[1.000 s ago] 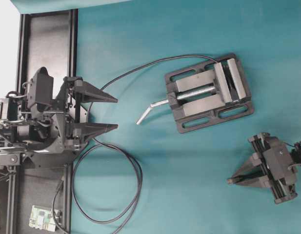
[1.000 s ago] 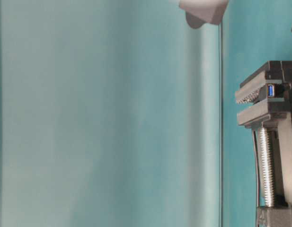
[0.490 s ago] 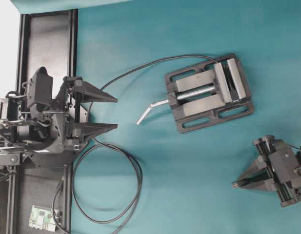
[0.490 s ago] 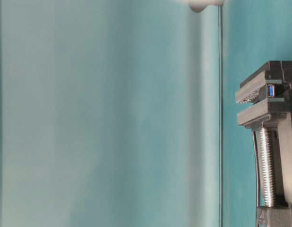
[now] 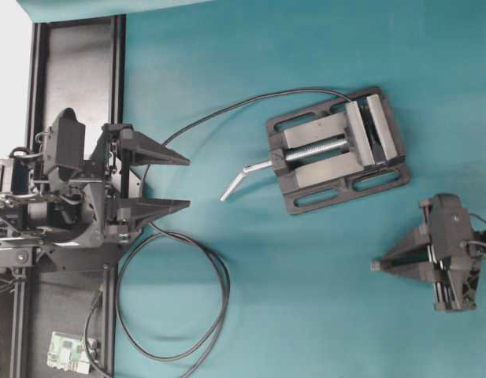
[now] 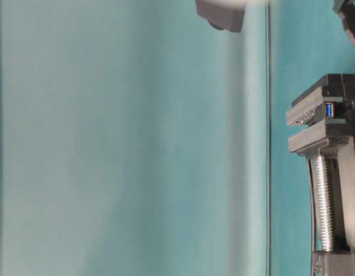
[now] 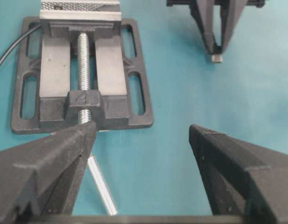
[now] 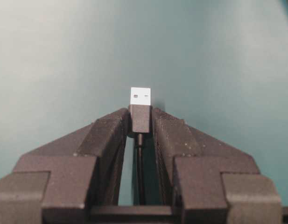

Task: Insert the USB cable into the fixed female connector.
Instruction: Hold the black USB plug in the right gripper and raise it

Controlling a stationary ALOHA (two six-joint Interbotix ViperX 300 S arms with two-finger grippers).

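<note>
- Teal cloth [image 5: 306, 315] covered the table, with a black rail strip [image 5: 77, 63] along its left edge in the overhead view.
- At about 9 o'clock in that view, the left gripper [image 5: 183, 181] sat over the rail with its fingers spread wide and nothing between them.
- A small green circuit board [image 5: 67, 352] lay at 7 o'clock on the rail.
- A thin black cable [image 5: 203, 268] looped near 6 o'clock below the left gripper, then arced up across the cloth toward the vise.
- The bent silver handle [image 5: 236, 181] stuck out from the vise at its 8 o'clock side.
- The black vise [image 5: 337, 150] stood right of centre at about 2 o'clock, its grey jaws pinching the fixed female connector [image 6: 329, 110], whose blue-lined socket showed in the table-level view.
- At 4 o'clock, well apart from the vise, the right gripper [image 5: 376, 266] was narrowed onto the USB cable [image 8: 140, 119], clamping the dark plug body.
- The plug's silvery tip [image 8: 140, 96] poked out past the fingertips, the cord running back between the fingers.
</note>
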